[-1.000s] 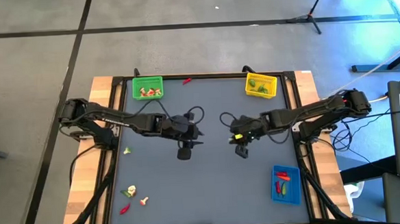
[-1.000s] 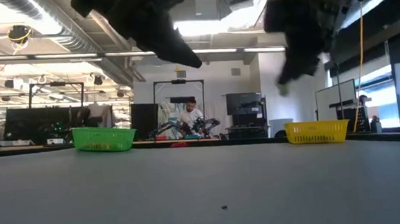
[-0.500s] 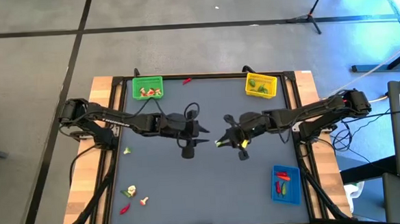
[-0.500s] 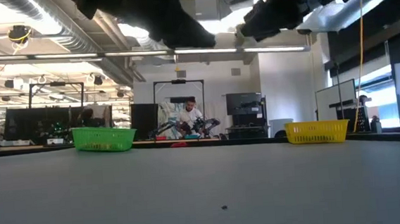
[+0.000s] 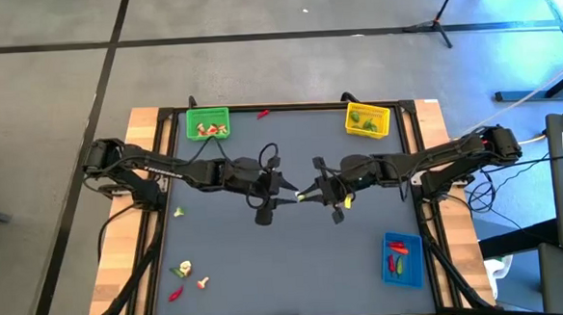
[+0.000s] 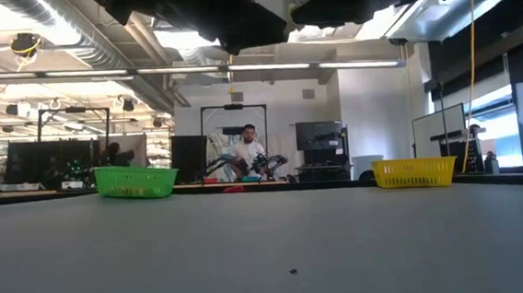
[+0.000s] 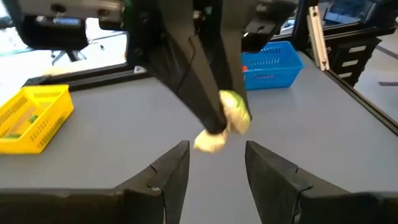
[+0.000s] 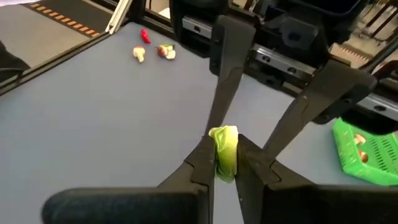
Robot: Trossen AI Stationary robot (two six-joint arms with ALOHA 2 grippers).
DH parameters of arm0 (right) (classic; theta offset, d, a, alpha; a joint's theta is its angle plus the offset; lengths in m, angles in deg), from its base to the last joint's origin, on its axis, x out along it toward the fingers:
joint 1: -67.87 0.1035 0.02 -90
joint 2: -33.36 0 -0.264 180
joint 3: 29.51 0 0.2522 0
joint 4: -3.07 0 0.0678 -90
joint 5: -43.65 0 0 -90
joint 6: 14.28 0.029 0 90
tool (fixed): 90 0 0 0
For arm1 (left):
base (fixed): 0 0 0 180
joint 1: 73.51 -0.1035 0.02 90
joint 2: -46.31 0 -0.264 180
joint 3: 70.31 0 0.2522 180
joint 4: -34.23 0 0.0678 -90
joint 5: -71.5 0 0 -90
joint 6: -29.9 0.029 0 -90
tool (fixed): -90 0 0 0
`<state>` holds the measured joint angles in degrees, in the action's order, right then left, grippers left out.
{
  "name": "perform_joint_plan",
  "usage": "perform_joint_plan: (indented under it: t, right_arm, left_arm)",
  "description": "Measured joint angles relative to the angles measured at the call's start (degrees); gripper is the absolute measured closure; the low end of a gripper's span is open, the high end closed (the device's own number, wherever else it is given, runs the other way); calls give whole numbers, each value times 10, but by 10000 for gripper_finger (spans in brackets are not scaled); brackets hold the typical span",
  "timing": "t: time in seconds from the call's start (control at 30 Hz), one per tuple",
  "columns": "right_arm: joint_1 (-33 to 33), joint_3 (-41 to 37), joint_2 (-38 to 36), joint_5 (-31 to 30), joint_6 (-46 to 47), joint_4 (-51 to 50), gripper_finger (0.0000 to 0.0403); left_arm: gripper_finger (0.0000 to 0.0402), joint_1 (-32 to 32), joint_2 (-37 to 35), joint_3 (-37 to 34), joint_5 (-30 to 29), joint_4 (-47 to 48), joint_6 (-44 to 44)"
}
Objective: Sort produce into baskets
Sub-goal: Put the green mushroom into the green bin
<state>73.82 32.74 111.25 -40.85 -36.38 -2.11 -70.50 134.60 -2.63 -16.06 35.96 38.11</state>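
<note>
Two grippers meet tip to tip above the middle of the grey surface [image 5: 296,244], well clear of it. The right gripper [image 5: 305,195] has its jaws drawn narrow on a small pale green piece [image 8: 224,151], which sits pinched between the two dark fingers [image 8: 194,163] with its leafy top poking out past the tips. The left gripper [image 5: 285,185] faces it with jaws parted, one finger [image 7: 163,176] on each side of the gap, and the green piece [image 7: 234,112] hangs just ahead of that gap, not yet between them. A paler bit shows right under the piece in the left wrist view; I cannot tell whether it is part of the same piece.

Behind the left jaws, at the far edge of the surface, stands the green basket [image 5: 207,122] with a few pale mushroom-like pieces in it. Behind the right jaws, also at the far edge, is the yellow basket [image 5: 367,119] holding green pieces. The blue basket [image 5: 402,259] lies near the front edge on the right arm's side, with red chili-like pieces inside. A loose cluster of produce [image 5: 187,276] lies well apart from both jaws at the front corner on the left arm's side, one more small green piece [image 5: 179,213] sits by the left edge, and a red piece [image 5: 263,113] rests at the far edge between the green and yellow baskets.

In the room beyond, a person [image 6: 249,151] stands at a bench.
</note>
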Motion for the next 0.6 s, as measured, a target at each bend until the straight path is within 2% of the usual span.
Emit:
perform_joint_plan:
  t: [0.2,0.6]
  right_arm:
    - [0,0,10,0,-3,14,363]
    - [1,0,12,0,22,19,363]
  left_arm:
    - [263,1,0,0,3,-7,17]
    - [386,1,1,0,5,-4,24]
